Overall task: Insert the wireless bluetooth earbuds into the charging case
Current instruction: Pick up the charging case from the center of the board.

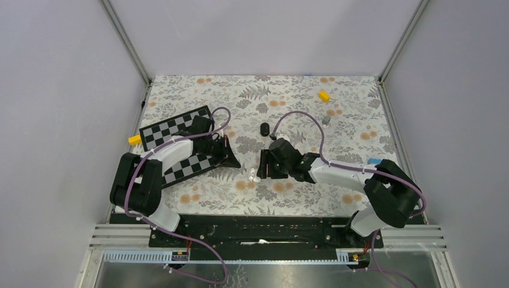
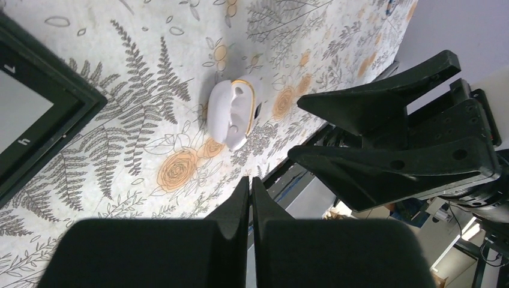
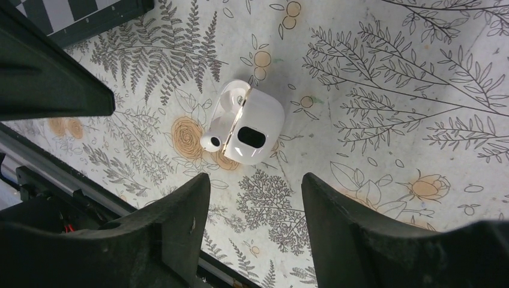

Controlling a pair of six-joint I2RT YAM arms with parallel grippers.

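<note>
One white charging case (image 3: 249, 123) lies open on the floral tabletop (image 1: 288, 102), right between the two arms. An earbud (image 3: 211, 142) sits at its open edge, touching the case, though I can't tell if it's seated. The right gripper (image 3: 255, 180) hovers over it, jaws spread wide and empty. The left gripper (image 2: 250, 192) hangs just beside, fingers pressed together, nothing between them. A checkerboard (image 1: 174, 126) lies off left.

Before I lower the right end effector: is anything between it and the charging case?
Nothing visible. The right end effector hangs open over the charging case, with only open space between them. The left end effector, shut, sits off to one side, clear of that path.
</note>
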